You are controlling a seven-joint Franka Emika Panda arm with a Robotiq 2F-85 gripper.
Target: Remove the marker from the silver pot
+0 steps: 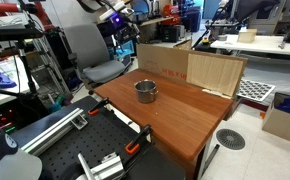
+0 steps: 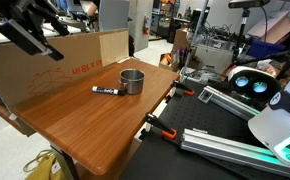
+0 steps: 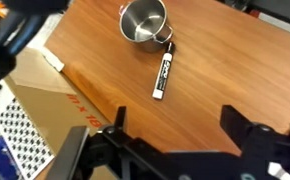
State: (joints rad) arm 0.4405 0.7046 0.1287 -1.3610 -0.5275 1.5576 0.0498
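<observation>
the marker lay flat on the wooden tabletop, outside the silver pot. its near end was just beside the pot's small side handle and the rest pointed away from the pot. whether that end touched the handle i could not tell. the pot stood upright and, in the wrist view, looked empty.

your gripper was spread wide with nothing between its fingers. it hung well above the tabletop, away from the pot, on the side where the marker lay. both exterior views showed the pot standing with no arm near it.

judging from how things lay, the removal itself was done, and the step in hand was the end of the task rather than a grasp. the next move called for very little: hold the arm clear of the pot and leave the marker where it was.

if you wanted the marker farther from the pot, you would have needed to come straight down over its middle. the jaws were set roughly across the barrel's width, which suited that. the risks were clipping the pot's handle and a thin round barrel rolling off under a one-sided touch.
</observation>
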